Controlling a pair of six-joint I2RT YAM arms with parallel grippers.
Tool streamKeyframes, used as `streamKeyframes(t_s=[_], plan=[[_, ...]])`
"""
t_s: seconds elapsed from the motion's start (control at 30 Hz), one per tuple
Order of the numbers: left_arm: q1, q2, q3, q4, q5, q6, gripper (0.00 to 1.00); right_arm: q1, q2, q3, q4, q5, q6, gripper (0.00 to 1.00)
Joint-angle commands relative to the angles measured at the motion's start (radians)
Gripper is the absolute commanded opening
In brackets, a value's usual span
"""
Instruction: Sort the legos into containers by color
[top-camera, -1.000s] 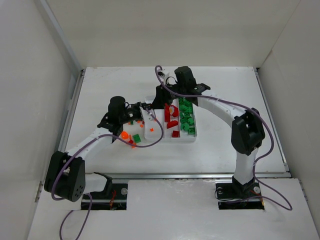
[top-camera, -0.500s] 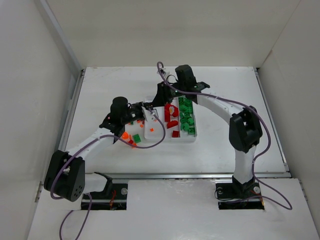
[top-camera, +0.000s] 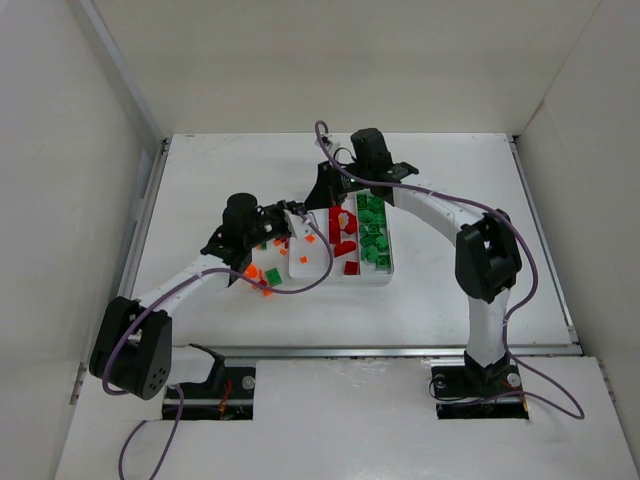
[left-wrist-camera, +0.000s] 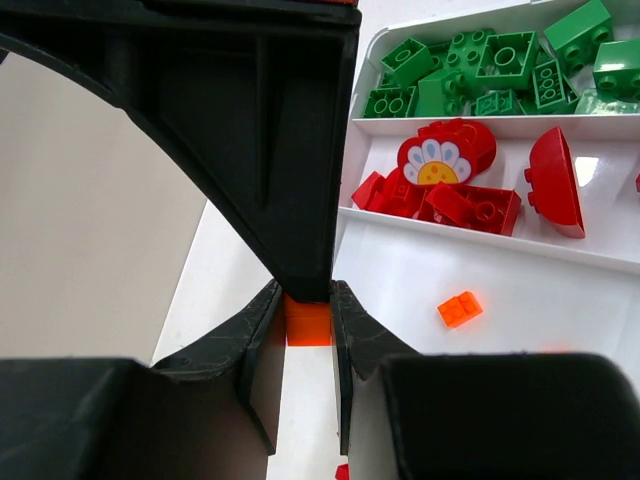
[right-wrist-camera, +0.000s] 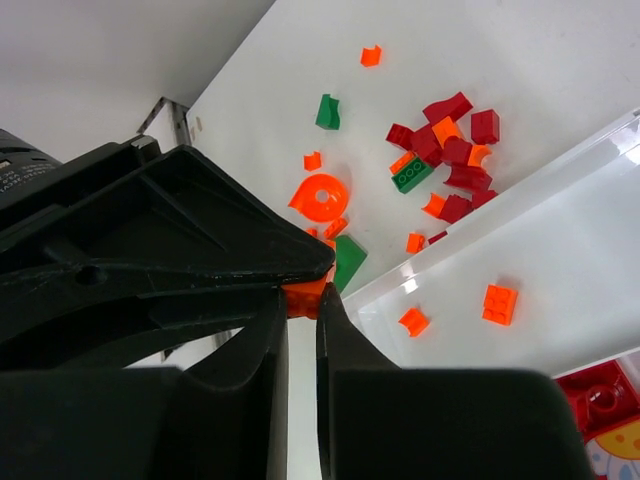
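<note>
Right gripper (right-wrist-camera: 302, 310) now shut, half-open second ago; orange bit (right-wrist-camera: 308, 298) at tips, held or not unclear. Left gripper (left-wrist-camera: 308, 298) pinches orange lego (left-wrist-camera: 308, 322). Loose legos (top-camera: 265, 275) on table (top-camera: 450, 300) left of tray.

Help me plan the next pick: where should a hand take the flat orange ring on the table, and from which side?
Grip the orange ring by its rim, coming straight down from above. It lies flat on the table, so a sideways approach would likely scrape. Its open centre hole should admit one finger, the other closing outside.
</note>
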Motion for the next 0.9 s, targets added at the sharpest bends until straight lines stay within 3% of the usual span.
streamKeyframes(t_s=[0.0, 0.27, 0.33, 0.5, 0.63, 0.77, 0.87], plan=[[-0.016, -0.009, 0.053, 0.093, 0.013, -0.026, 0.09, 0.002, -0.016, 0.024, 0.052, 0.003, 0.006, 0.00], [-0.016, -0.009, 0.042, 0.061, 0.013, 0.000, 0.05, -0.008, -0.025, 0.006, 0.052, 0.003, 0.006, 0.00], [-0.016, -0.009, 0.042, 0.061, 0.013, 0.000, 0.11, -0.008, -0.034, 0.006, 0.052, 0.003, 0.006, 0.00], [-0.016, -0.009, 0.042, 0.032, 0.013, 0.009, 0.45, -0.017, -0.044, -0.014, 0.071, 0.003, 0.006, 0.00], [-0.016, -0.009, 0.042, 0.023, 0.004, 0.009, 0.53, -0.017, -0.044, -0.014, 0.071, 0.003, 0.006, 0.00], [0.013, -0.018, 0.051, -0.008, 0.004, -0.005, 0.53, -0.026, -0.044, -0.023, 0.071, 0.003, 0.015, 0.00], [0.059, -0.018, 0.061, -0.051, 0.039, -0.006, 0.47, -0.037, -0.054, -0.044, 0.071, -0.026, 0.015, 0.00]])
